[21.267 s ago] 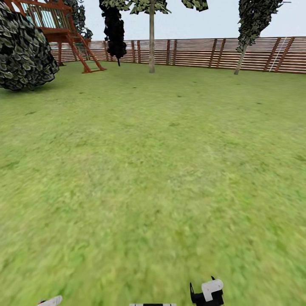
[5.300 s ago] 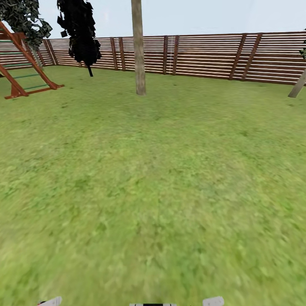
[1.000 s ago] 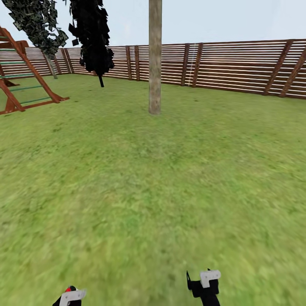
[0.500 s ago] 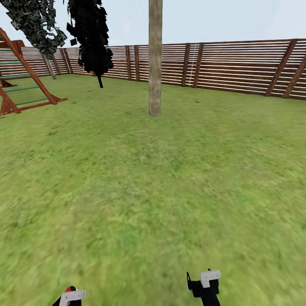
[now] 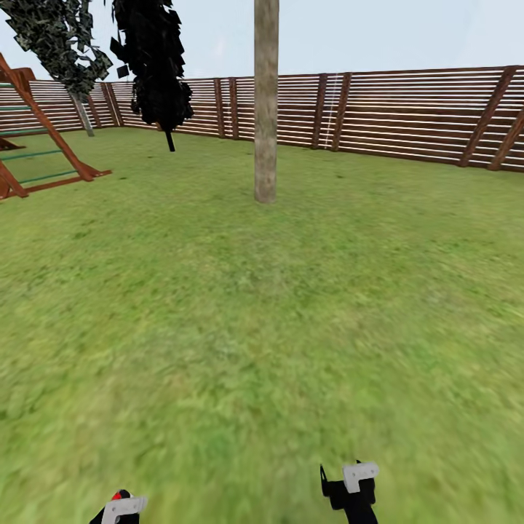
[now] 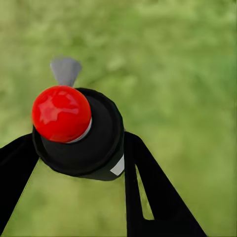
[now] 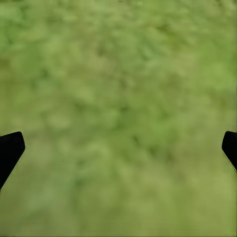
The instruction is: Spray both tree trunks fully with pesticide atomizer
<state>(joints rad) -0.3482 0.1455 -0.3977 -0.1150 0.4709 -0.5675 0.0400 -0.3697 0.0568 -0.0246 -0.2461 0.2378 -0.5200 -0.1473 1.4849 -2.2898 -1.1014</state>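
Grass (image 5: 291, 327) lies under the left hand (image 6: 74, 163) clamping the atomizer (image 6: 79, 131); the right hand (image 7: 118, 148) gapes wide.

Counted around the thick tree trunk (image 5: 266, 102): one such grey-beige trunk; one black cypress-like tree (image 5: 151, 62) left of it; one leaning thin-stemmed tree (image 5: 69, 44) further left; one red-brown wooden play frame (image 5: 44, 138) beyond that; one slatted fence (image 5: 407, 113) behind. Two grippers (image 5: 351, 484) (image 5: 120, 509) nearest the camera. One red-capped atomizer (image 6: 74, 131).
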